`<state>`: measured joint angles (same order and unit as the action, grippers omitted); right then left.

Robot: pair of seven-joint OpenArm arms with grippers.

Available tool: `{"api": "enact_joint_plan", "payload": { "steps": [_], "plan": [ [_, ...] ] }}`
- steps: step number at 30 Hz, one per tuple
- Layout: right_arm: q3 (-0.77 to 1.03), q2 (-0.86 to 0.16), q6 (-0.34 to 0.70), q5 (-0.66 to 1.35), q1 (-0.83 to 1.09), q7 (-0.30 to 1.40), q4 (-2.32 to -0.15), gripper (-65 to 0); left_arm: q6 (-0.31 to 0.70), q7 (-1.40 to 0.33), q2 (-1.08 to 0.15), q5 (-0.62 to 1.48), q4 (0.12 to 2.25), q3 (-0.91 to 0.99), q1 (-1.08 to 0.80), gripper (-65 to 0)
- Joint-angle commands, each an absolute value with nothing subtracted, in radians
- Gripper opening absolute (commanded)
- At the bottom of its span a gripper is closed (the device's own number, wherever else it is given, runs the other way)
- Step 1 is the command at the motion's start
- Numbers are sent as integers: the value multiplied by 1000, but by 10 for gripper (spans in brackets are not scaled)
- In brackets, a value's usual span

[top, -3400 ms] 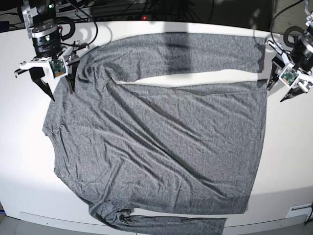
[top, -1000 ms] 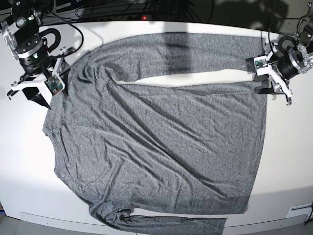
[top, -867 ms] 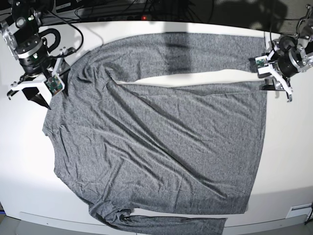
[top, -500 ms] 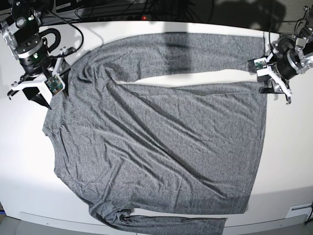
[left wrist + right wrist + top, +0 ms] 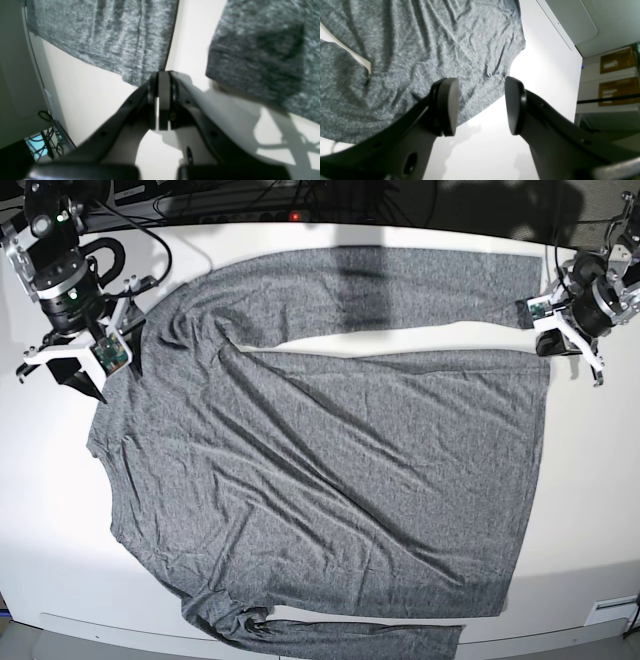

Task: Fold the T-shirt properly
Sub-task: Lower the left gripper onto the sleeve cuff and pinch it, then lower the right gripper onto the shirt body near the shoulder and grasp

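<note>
The T-shirt [image 5: 330,470] lies spread flat across the white tabletop [image 5: 590,510], sleeves out and unfolded; no fold looks made, so the whole job remains. No containers are in view. The left end effector [image 5: 160,75] is closed at the hem corner, seemingly pinching no cloth. The right end effector [image 5: 481,107] hangs open over the shoulder.

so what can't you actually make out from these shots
- Left claw: shut beside the T-shirt hem corner, but the left wrist view is blurred; whether fabric is pinched cannot be told, and in the base view it is too small.
- Lower sleeve: cut off by the base view's bottom edge.
- Right claw: open over the shirt's edge; its fingertips are clear of the table, but its own fingers hide part of the cloth.
</note>
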<state>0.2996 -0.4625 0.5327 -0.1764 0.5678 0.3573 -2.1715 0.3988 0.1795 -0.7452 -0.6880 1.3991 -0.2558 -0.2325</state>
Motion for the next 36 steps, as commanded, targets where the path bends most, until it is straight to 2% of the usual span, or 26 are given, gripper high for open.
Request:
{"api": "enact_joint_plan", "payload": {
  "steps": [1, 2, 5, 11, 15, 20, 22, 26, 28, 30, 34, 36],
  "plan": [
    [306, -474, 524, -172, 565, 337, -2188, -351, 406, 202, -762, -688, 1405, -250, -229, -650],
    [306, -474, 524, -172, 565, 337, -2188, -351, 406, 212, -762, -688, 1405, -250, -229, -642],
    [306, -474, 525, -172, 565, 337, -2188, -351, 406, 215, -762, -688, 1405, -250, -229, -545],
    [306, -474, 525, -171, 565, 337, -2188, -351, 374, 214, -762, -688, 1405, -250, -229, -530],
    [306, -474, 525, -171, 565, 336, -2188, -351, 354, 214, -762, -688, 1405, -250, -229, -458],
    [306, -474, 525, -171, 565, 336, -2188, -351, 354, 215, -762, -688, 1405, -250, -229, -455],
    [306, -474, 525, -170, 565, 336, -2188, -351, 353, 215, -761, -672, 1405, -250, -229, -475],
    [306, -474, 525, -170, 565, 336, -2188, -351, 354, 212, -757, -574, 1405, -250, -229, -604],
    [306, -474, 525, -164, 565, 337, -2188, -351, 349, 211, -747, -572, 1405, -250, -229, -631],
    [306, -474, 525, -126, 565, 337, -2188, -351, 326, 210, -730, -572, 1405, -250, -229, -604],
    [306, -474, 526, -97, 565, 337, -2186, -351, 311, 210, -706, -575, 1405, -250, -229, -488],
    [306, -474, 532, -97, 565, 337, -2181, -350, 302, 199, -701, -575, 1405, -250, -229, -485]
  ]
}}
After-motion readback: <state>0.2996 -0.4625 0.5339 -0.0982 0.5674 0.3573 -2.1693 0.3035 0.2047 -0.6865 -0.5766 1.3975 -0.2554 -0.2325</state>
